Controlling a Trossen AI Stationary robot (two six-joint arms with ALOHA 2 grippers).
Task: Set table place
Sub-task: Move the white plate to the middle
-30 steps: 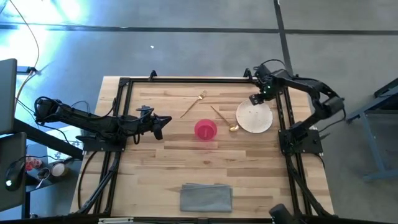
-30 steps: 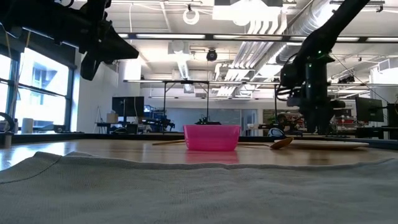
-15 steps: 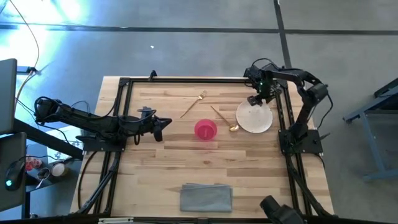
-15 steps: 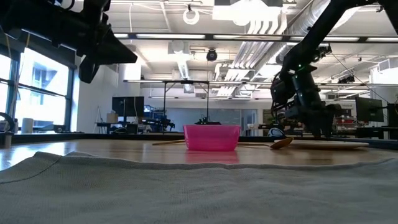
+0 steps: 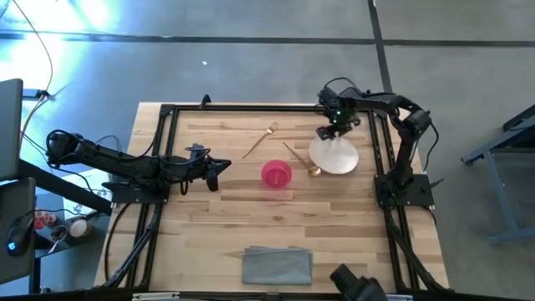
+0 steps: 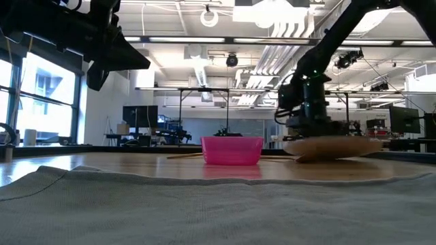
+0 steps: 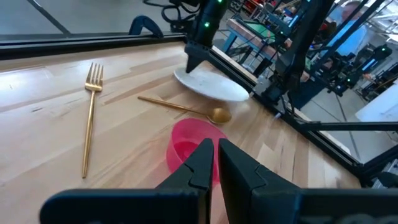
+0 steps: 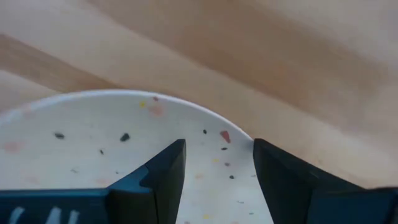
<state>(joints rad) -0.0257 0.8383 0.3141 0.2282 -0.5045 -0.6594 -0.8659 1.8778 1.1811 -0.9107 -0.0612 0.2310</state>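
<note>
The plate (image 5: 334, 155) is pushed at its far rim by the right gripper (image 5: 325, 133), fingers still part open, and it's tipped up off the table (image 5: 217, 226) on the near side. The gold spoon (image 5: 299, 157) lies just beside it, pink bowl (image 5: 277, 173) a bit further, fork (image 5: 260, 140) beyond. The left gripper (image 5: 219, 167) is parked over the table's left side, jaws nearly shut, nothing held.

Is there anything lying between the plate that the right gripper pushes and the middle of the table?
Yes. The right gripper pushes the plate at its far rim. The gold spoon lies right beside the plate on that side, and the pink bowl stands just past it.
</note>
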